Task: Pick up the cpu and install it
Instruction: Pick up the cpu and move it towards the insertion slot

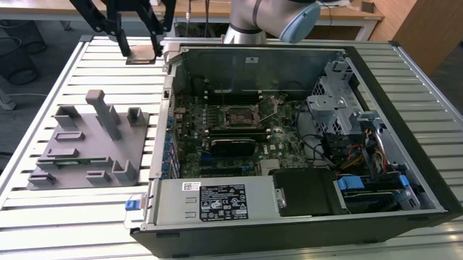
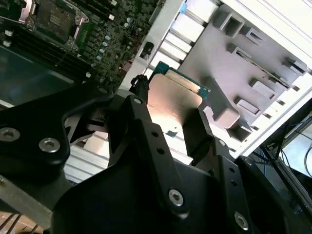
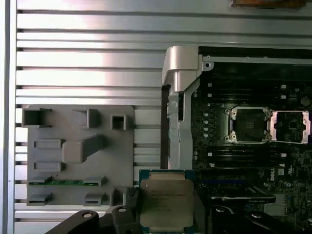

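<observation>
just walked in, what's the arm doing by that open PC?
The arm's hand is shut on the cpu, holding it over the slatted table just outside the far corner of the open computer case. The motherboard socket sits open and empty, so the cpu is picked up but not yet installed.

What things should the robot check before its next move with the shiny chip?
1. The cpu held in the pincer: ok, gripped by two opposite edges.
2. Socket open: ok, its cover frame is flipped aside.
3. Socket empty: ok.
4. Cpu above the socket: not ok, the pincer is outside the computer case.
5. Cpu corners matched to the socket: cannot tell.
</observation>
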You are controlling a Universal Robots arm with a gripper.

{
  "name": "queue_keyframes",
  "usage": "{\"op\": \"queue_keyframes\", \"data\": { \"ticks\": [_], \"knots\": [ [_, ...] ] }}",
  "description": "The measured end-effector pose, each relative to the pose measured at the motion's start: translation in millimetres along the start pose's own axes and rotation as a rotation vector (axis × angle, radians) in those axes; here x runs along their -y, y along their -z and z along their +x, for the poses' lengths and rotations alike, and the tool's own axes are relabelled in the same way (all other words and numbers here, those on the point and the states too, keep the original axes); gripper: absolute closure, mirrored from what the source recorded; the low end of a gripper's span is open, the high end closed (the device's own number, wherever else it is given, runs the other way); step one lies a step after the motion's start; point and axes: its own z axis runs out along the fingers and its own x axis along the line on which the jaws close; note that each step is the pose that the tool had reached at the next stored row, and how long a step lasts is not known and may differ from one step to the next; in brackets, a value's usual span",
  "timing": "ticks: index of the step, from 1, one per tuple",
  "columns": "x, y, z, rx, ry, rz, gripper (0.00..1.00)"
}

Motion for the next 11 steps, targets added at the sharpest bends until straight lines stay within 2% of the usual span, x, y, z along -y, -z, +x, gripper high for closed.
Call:
{"op": "queue_keyframes", "data": {
  "ticks": [2, 11],
  "knots": [
    [-0.1, -1.5, -9.0, -0.0029, 0.000, 0.0001, 0.47],
    [-4.6, -8.8, -48.4, -0.0031, 0.000, 0.0000, 0.47]
  ]
}}
